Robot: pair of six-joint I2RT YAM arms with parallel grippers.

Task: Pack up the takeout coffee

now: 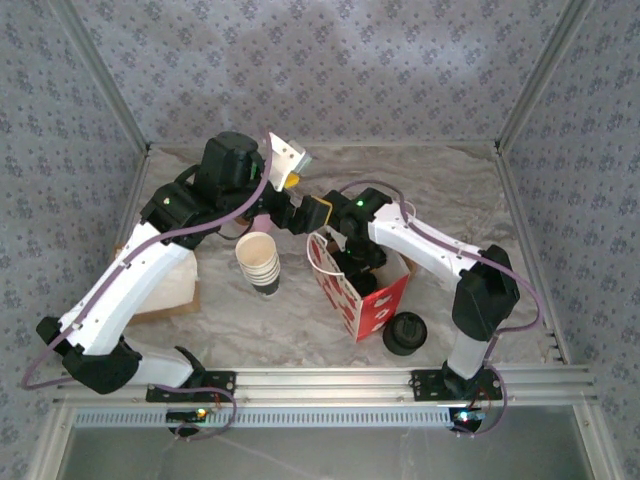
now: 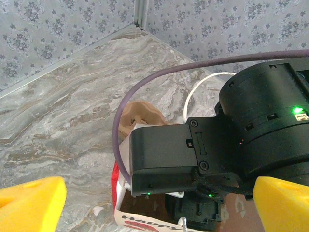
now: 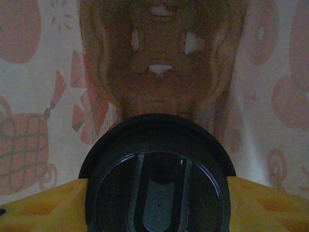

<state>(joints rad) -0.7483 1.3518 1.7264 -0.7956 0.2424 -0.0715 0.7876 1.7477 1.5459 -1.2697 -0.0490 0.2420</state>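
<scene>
Left gripper (image 2: 157,203) agape, right gripper (image 3: 157,193) clamped (pointing down)

blk-lidded takeout coffee (image 3: 157,183); red/wht bag (image 1: 383,302)

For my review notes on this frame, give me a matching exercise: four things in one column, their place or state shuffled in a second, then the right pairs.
1. takeout coffee
2. stack of white cups
3. pile of black lids
4. left gripper

A. wide open above the bag
B. on the table, left of the red-and-white bag
C. between the right gripper fingers
D. on the table, right of the bag

Pairs: 1-C, 2-B, 3-D, 4-A
</scene>
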